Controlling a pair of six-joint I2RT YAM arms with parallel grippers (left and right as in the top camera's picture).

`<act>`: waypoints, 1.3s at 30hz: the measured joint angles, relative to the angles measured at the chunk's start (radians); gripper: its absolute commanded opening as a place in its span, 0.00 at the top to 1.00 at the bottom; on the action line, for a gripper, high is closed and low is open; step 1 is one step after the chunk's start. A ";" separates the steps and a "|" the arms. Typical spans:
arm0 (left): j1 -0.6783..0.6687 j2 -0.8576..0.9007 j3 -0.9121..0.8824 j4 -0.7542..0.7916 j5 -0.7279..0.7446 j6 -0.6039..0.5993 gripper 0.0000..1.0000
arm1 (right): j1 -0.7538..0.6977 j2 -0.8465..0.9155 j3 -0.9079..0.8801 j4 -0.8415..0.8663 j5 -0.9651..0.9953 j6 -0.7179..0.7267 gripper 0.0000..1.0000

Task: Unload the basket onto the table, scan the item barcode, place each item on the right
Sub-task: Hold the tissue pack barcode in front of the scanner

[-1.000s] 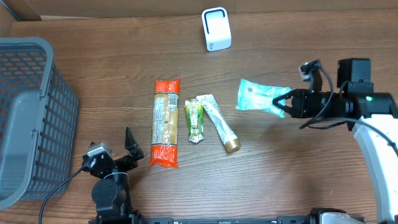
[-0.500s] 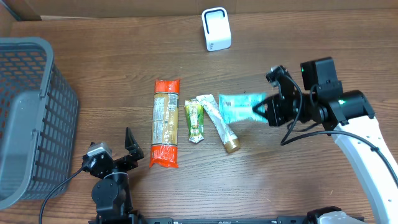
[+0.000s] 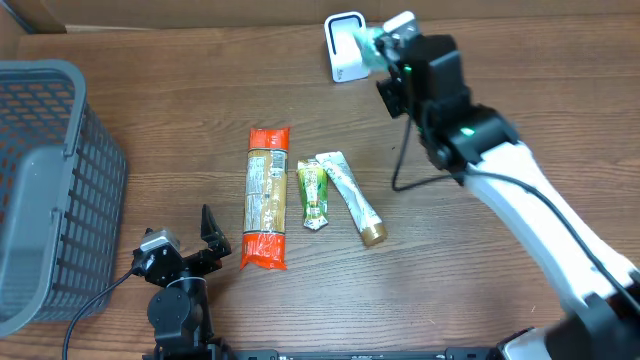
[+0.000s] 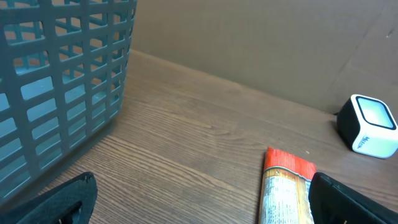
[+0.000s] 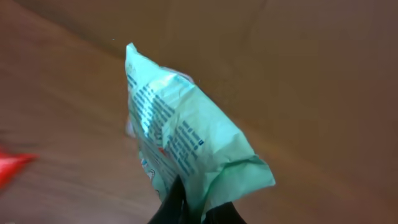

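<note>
Right gripper (image 5: pixel 195 211) clamped on crinkled mint-green plastic packet (image 5: pixel 180 140); packet held in air, printed side to wrist camera, just beside small white box-shaped scanner (image 3: pixel 346 50) at table's far edge. Left gripper (image 4: pixel 199 205) spread wide, holding nothing, low over brown wooden table (image 3: pixel 180 110), near long orange-ended packet (image 3: pixel 266 197).

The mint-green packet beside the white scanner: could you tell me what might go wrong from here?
The right gripper pinches the mint-green crinkled plastic packet only at one bunched corner, so it might slip or swing. Its creased film may hide the barcode; none is visible in the wrist view. The gripper sits close to the small white box-shaped scanner and could knock it.
</note>
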 measured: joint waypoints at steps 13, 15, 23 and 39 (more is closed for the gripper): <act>0.000 0.000 0.000 0.000 0.000 0.000 0.00 | -0.008 0.406 0.002 0.858 0.191 -0.715 0.96; 0.000 0.000 0.000 0.000 0.000 0.000 0.00 | -0.008 0.470 0.002 0.933 0.195 -0.810 0.96; 0.000 0.000 0.000 0.000 0.000 0.000 0.00 | -0.022 0.603 0.002 1.024 0.167 -1.021 0.96; 0.000 0.000 0.000 0.000 0.000 0.000 0.00 | -0.027 0.603 0.002 0.976 0.139 -1.067 0.96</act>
